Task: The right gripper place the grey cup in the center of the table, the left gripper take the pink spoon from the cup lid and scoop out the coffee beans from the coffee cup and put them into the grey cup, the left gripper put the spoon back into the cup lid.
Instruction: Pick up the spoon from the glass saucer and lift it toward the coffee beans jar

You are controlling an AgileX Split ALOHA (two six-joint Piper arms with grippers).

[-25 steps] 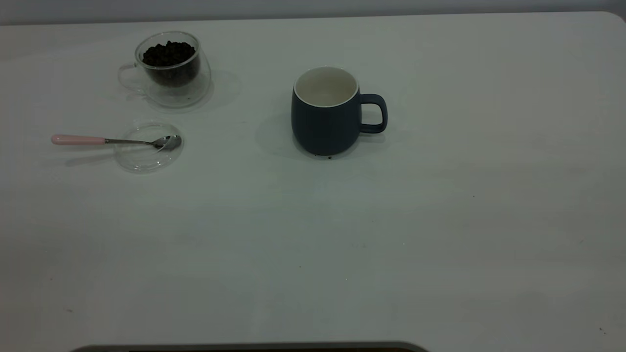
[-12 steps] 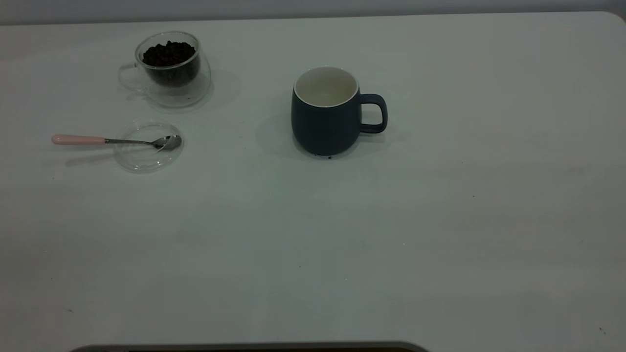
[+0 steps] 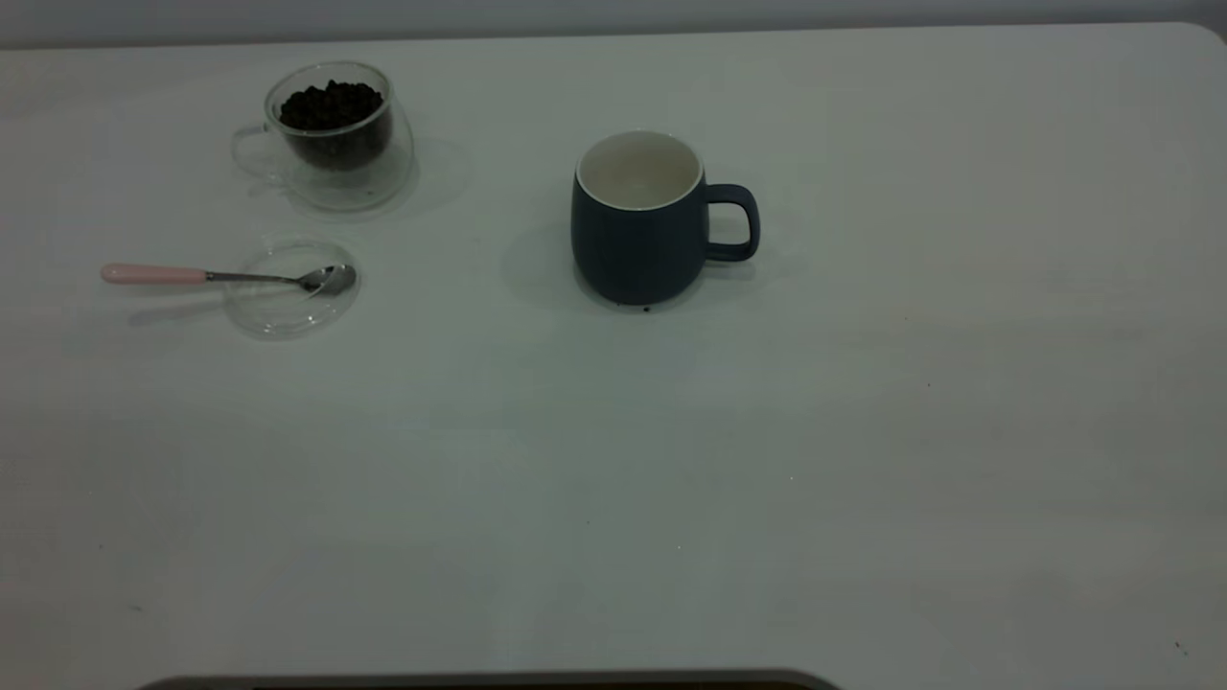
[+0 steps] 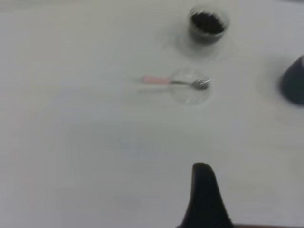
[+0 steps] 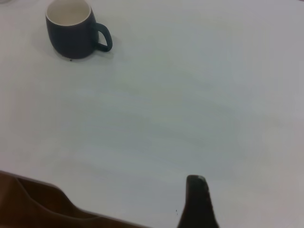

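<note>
The grey cup [image 3: 640, 218] stands upright and empty near the table's [image 3: 863, 431] middle, its handle to the right; it also shows in the right wrist view [image 5: 71, 31] and at the edge of the left wrist view [image 4: 294, 80]. The coffee cup [image 3: 331, 132] with coffee beans [image 3: 331, 103] stands at the far left. In front of it lies the cup lid [image 3: 288, 292] with the pink spoon [image 3: 153, 275] resting across it, bowl on the lid. Neither gripper shows in the exterior view. My left gripper [image 4: 204, 190] and right gripper [image 5: 197, 199] hang far from all objects.
A small dark speck [image 3: 645, 309] lies at the grey cup's base. A dark rounded edge [image 3: 479, 682] shows at the table's near side. A brown surface [image 5: 28, 204] lies beyond the table edge in the right wrist view.
</note>
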